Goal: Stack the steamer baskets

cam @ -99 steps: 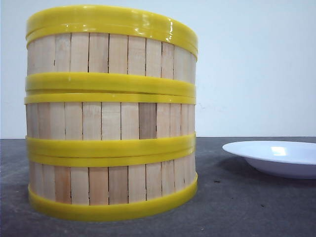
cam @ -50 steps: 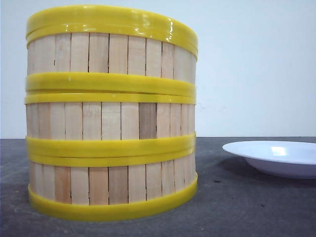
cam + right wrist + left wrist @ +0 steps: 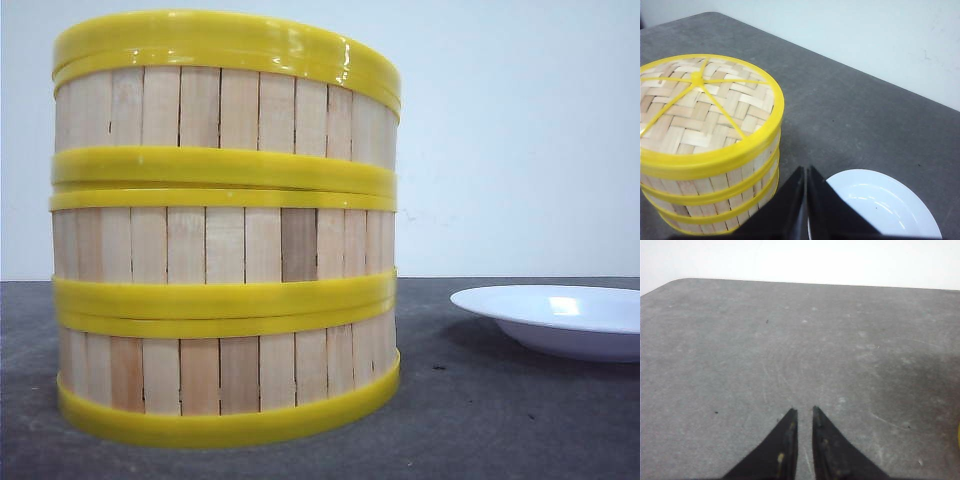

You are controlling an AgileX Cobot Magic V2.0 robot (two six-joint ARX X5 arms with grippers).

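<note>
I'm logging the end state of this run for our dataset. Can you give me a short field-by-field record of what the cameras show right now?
steamer baskets: three tiers stacked in one upright column on the table
lid: woven, with yellow rim and knob, sitting on top of the stack
white plate: on the table beside the stack, apart from it, nothing on it
table: dark grey surface
left gripper: over bare table, fingers close together with a thin gap, holding nothing
right gripper: fingers together, holding nothing, above the stack and plate

We see the three steamer baskets (image 3: 225,230) stacked upright in one column on the left, pale slats, yellow rims meeting.
</note>
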